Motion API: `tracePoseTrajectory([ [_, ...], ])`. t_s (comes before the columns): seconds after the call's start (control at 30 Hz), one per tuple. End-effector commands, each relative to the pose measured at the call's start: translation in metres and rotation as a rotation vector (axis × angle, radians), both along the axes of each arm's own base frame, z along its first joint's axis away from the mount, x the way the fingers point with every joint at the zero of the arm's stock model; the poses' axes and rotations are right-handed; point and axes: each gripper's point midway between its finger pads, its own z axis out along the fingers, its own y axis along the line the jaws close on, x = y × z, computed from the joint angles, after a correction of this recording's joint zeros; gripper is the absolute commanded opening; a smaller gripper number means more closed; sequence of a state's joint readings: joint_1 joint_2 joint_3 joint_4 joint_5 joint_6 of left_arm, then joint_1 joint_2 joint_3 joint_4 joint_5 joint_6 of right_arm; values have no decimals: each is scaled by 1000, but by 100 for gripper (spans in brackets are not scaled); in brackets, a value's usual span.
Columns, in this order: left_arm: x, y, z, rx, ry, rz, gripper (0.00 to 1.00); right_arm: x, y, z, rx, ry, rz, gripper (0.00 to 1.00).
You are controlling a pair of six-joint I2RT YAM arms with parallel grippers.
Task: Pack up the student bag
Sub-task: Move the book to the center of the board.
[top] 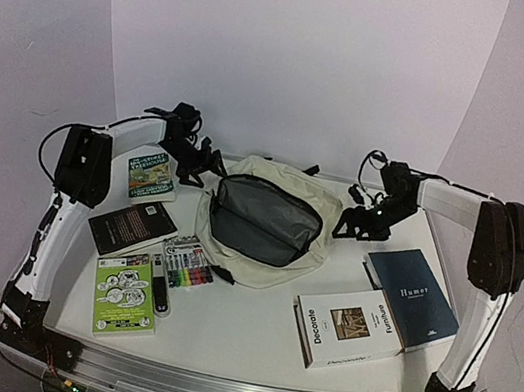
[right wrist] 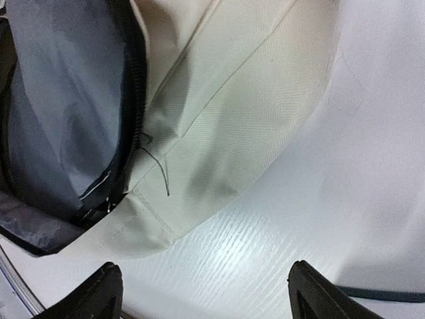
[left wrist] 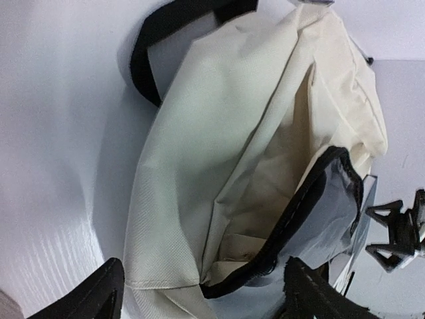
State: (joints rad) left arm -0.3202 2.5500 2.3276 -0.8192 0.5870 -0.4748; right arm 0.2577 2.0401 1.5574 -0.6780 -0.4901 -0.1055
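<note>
Your left gripper (top: 205, 162) and right gripper (top: 348, 224) flank the student bag (top: 254, 272), forearms angled inward. Both are spread wide, gripping nothing.

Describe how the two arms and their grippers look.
Both the left arm and right arm have white links with bulky black joint housings and thin black cables looping beside them. The left gripper and right gripper are all black, with matte fingertips.

Bag (top: 251, 271): cream woven cloth, matt, weave visible close up.
Lining (top: 263, 219): grey, smooth, faint sheen.
Zip (right wrist: 136, 100): black, matt.
Strap (left wrist: 143, 60): black webbing, matt.
Table (top: 238, 329): white, glossy, finely ribbed.
</note>
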Motion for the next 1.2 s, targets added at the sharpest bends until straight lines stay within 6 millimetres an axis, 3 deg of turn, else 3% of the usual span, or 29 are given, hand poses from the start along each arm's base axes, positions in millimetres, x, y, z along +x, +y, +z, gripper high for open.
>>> tracePoseTrajectory([
  [0.0, 14, 17, 114, 37, -266, 62, 89, 6, -15, 97, -50, -230, 0, 94],
  [0.1, 0, 24, 139, 60, -303, 65, 99, -12, -39, 110, -132, -241, 18, 98],
  [0.23, -29, 18, 147, 97, -325, 31, 100, -47, -82, 103, -297, -198, 24, 98],
  [0.33, -57, 0, 138, 128, -309, -21, 100, -76, -112, 92, -429, -163, -4, 98],
  [0.5, -116, -73, 116, 98, -277, -204, 100, -125, -149, 71, -527, -43, 2, 98],
  [0.67, -190, -146, 87, 78, -248, -446, 100, -172, -169, 70, -597, -43, 229, 98],
  [0.83, -242, -194, 76, 61, -258, -624, 100, -223, -186, 33, -685, 56, 466, 98],
  [1.0, -253, -203, 78, 11, -237, -609, 100, -245, -201, -4, -760, 87, 626, 98],
  [1.17, -251, -198, 84, 1, -249, -563, 100, -243, -202, -37, -771, 75, 701, 97],
])
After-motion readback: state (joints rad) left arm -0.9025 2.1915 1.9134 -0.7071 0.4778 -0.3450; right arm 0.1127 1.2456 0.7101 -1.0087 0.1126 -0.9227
